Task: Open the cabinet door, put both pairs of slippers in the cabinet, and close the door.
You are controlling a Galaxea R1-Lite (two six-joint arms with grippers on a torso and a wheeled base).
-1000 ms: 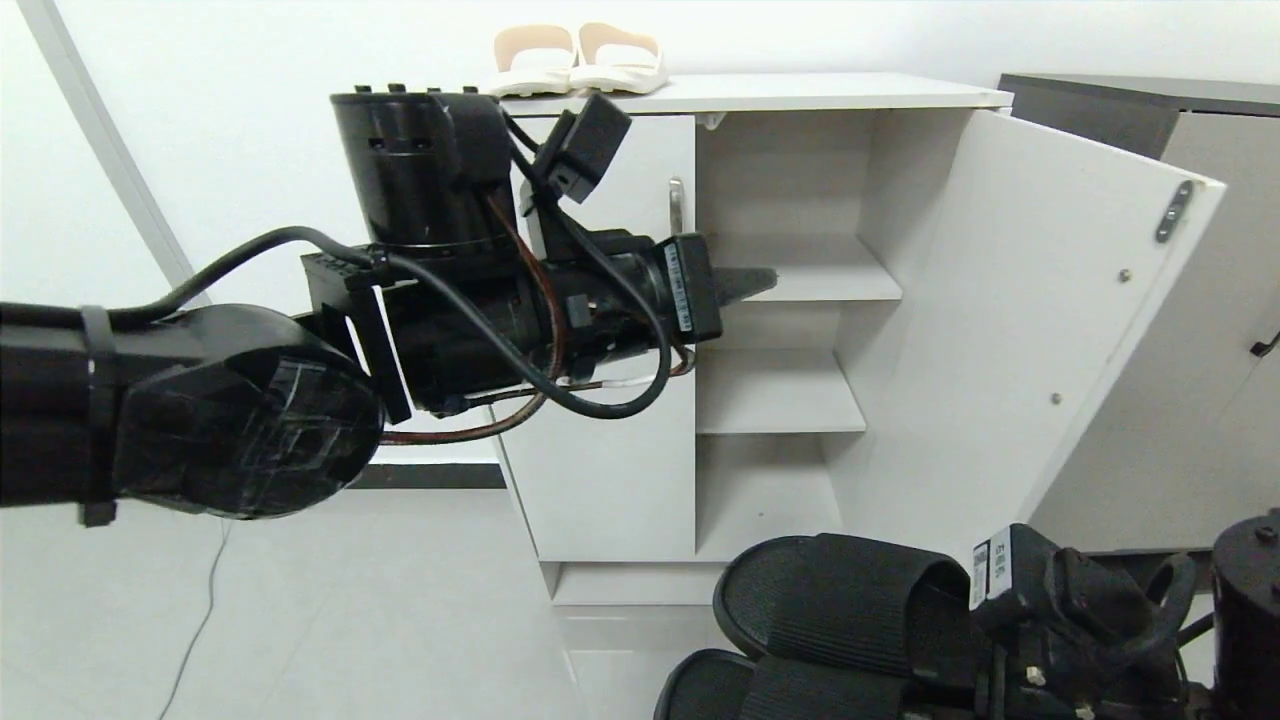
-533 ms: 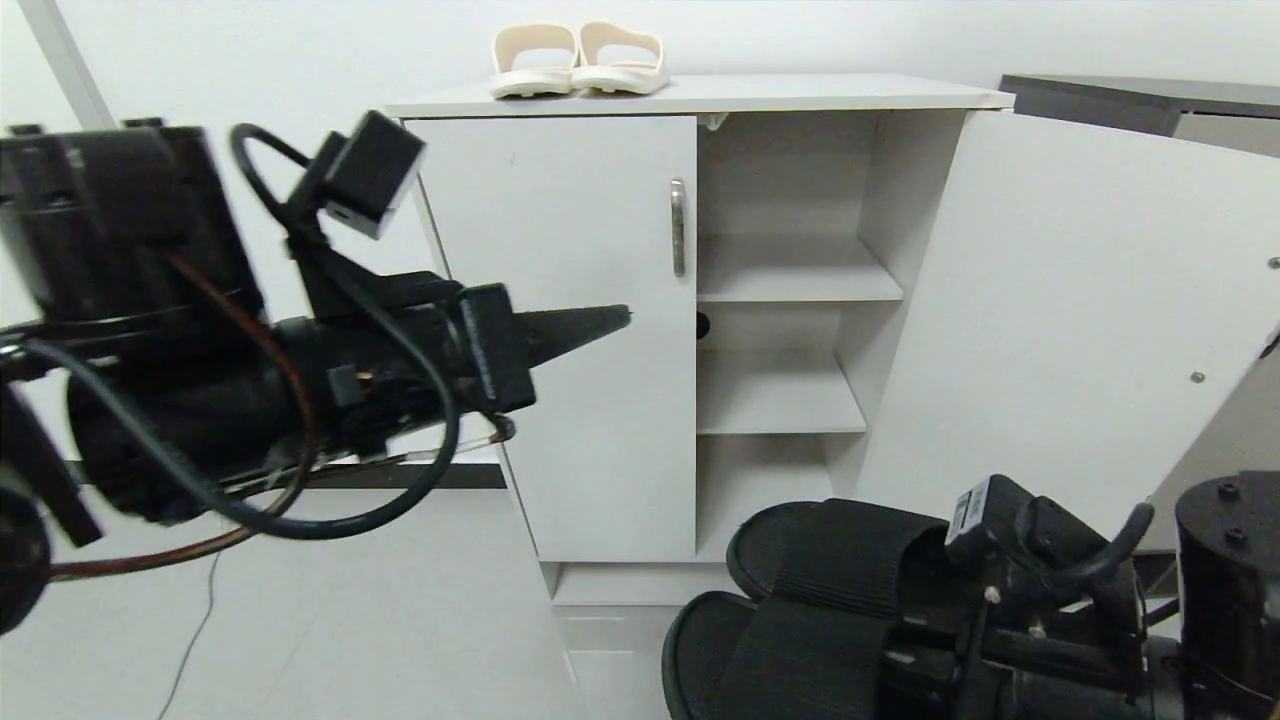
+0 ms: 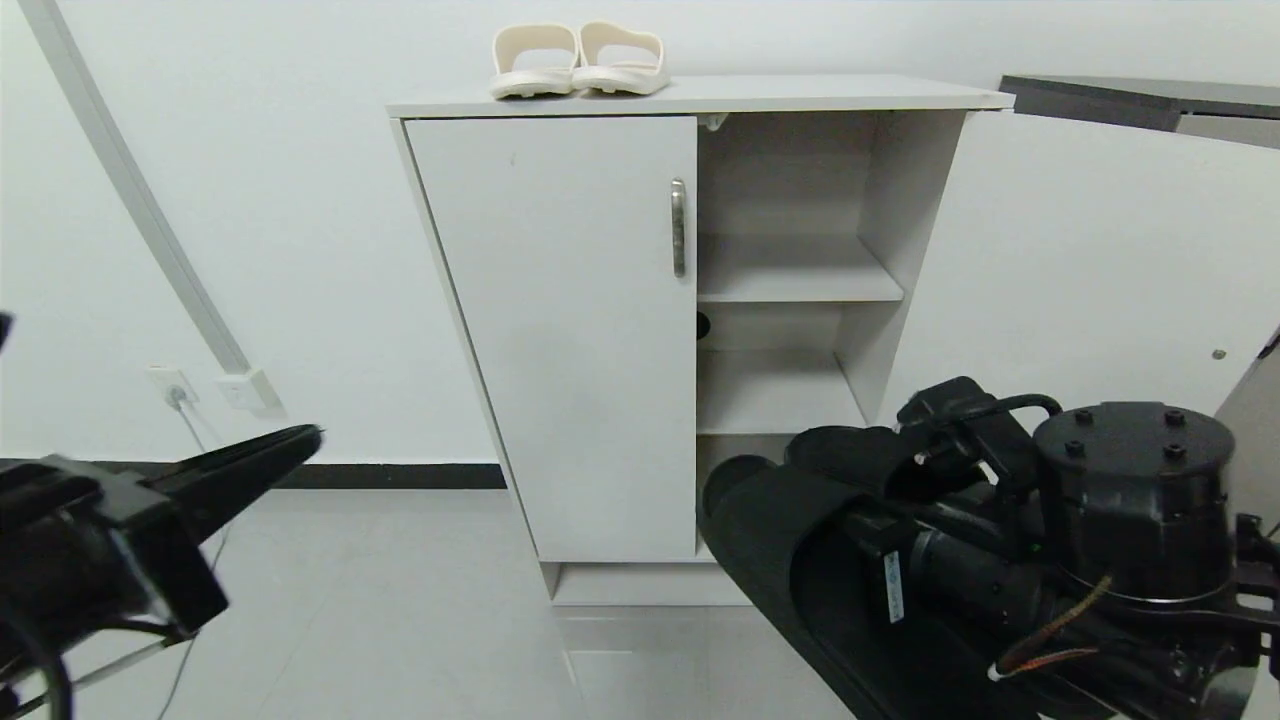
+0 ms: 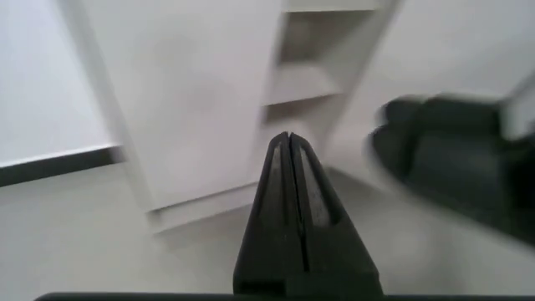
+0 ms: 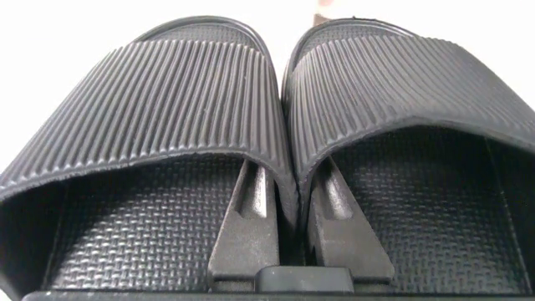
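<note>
Cabinet (image 3: 560, 340): standing with its left door lying shut and its right door (image 3: 1080, 260) standing wide open, baring the shelves (image 3: 790, 285).
Cream slippers (image 3: 578, 60): sitting side by side on the cabinet's top, toward its back left corner.
Black slippers (image 3: 790, 530): hanging gripped in the right hand (image 3: 870, 555), just before the open bottom compartment.
Left hand (image 3: 295, 442): hovering low over the floor (image 3: 400, 620), well left of the cabinet, fingers pressing together.
</note>
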